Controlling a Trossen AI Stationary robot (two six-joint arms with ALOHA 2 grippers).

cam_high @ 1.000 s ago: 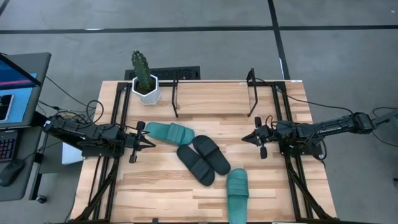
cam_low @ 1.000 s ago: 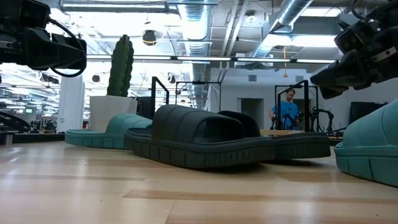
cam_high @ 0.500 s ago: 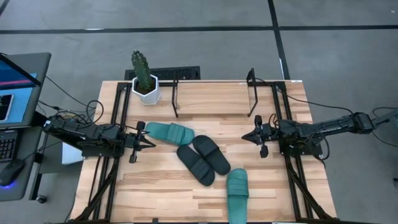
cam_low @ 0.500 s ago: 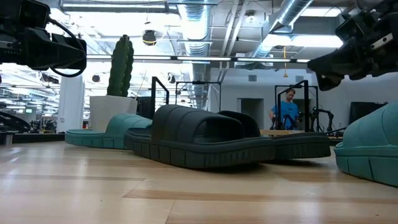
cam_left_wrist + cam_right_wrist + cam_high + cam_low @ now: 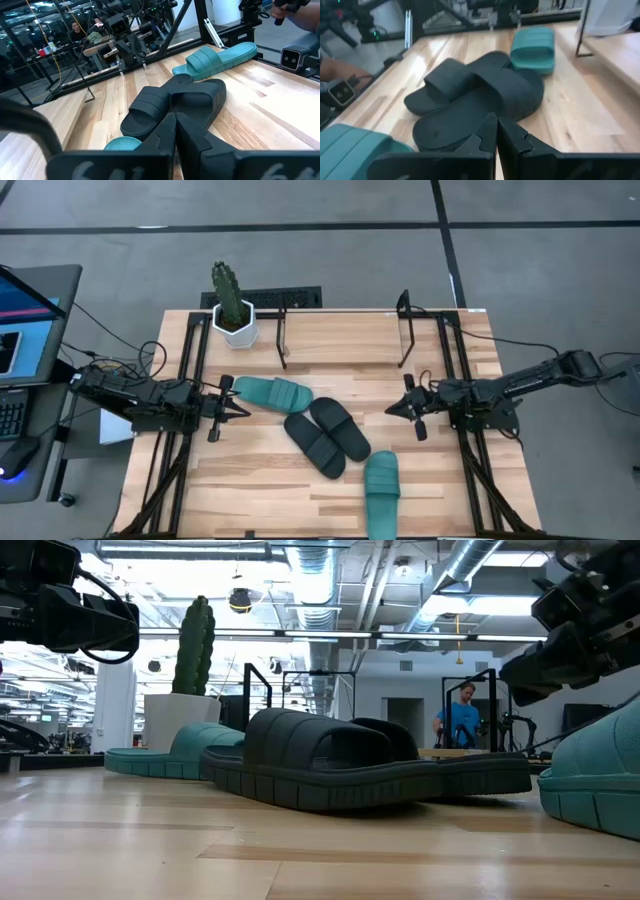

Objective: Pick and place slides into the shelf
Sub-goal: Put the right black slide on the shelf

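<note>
Four slides lie on the wooden table. One teal slide [image 5: 272,392] is near my left gripper. Two black slides [image 5: 315,445] [image 5: 340,427] lie side by side mid-table, and the second teal slide [image 5: 381,488] lies by the near edge. The shelf [image 5: 283,338], a thin black frame with upright brackets, stands at the far edge with nothing on it. My left gripper [image 5: 243,409] [image 5: 175,131] hovers shut just left of the first teal slide. My right gripper [image 5: 390,410] [image 5: 496,132] hovers shut to the right of the black slides [image 5: 475,100].
A potted cactus [image 5: 233,315] stands at the far left corner beside the shelf. Black mounting rails [image 5: 190,380] [image 5: 462,450] run along both table sides. Bare wood lies between the shelf and the slides. A person [image 5: 462,718] stands in the room beyond the table.
My right gripper has shifted slightly toward the table's left and near edge, staying shut. The slides and my left arm have kept still.
</note>
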